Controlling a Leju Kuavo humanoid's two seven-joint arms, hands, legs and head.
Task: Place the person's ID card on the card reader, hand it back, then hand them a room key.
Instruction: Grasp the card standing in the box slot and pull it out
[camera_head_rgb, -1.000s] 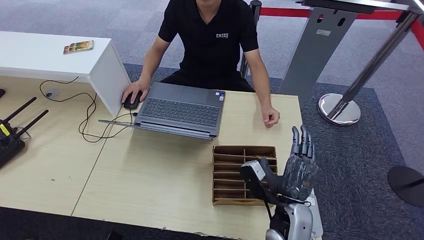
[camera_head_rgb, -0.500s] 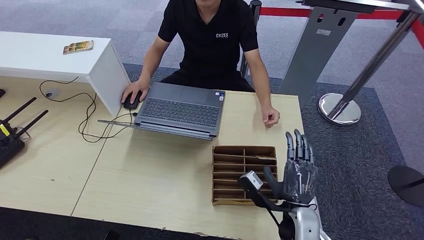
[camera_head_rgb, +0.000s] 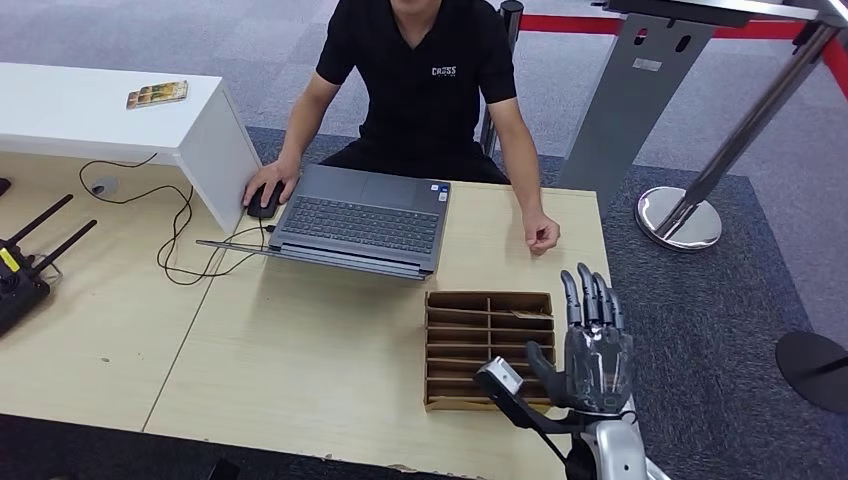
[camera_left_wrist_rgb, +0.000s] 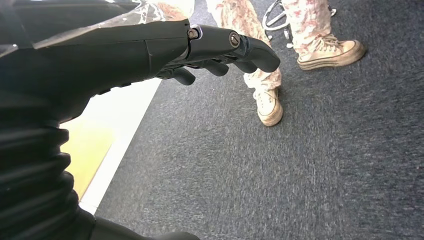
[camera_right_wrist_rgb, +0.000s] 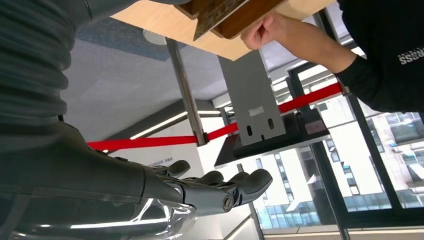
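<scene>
A: Cardboard tray (camera_head_rgb: 470, 345), position? 
B: On the wooden table (camera_head_rgb: 320, 350), near its right front corner, just in front of the laptop (camera_head_rgb: 362, 220); long axis runs from the robot toward the person (camera_head_rgb: 425, 80); lies flat, square to the table edge.

A: Look of it? 
B: Brown, open-topped; thin dividers make narrow slots lying crosswise, with a centre wall splitting the far rows; slot contents too small to tell.

A: Right hand (camera_head_rgb: 597, 345)? 
B: Raised at the tray's near right corner; fingers straight, close together, pointing away from the robot toward the person; thumb out toward the tray; holds nothing; contact with the tray, cannot tell.

A: Left hand (camera_left_wrist_rgb: 200, 47)? 
B: Over blue-grey carpet (camera_left_wrist_rgb: 280, 175); fingers stretched, slightly curled at the tips, nothing in them; a person's pale shoes (camera_left_wrist_rgb: 270, 107) stand beyond.

A: Person at the table? 
B: Seated behind the laptop; one hand on a dark mouse (camera_head_rgb: 263, 203); the other a loose fist (camera_head_rgb: 541, 235) resting on the table, just beyond the tray's far right corner.

A: Cards? 
B: Colourful card (camera_head_rgb: 157, 94) flat on the white shelf (camera_head_rgb: 90, 120), far left; long axis across the view, slightly tilted.
</scene>
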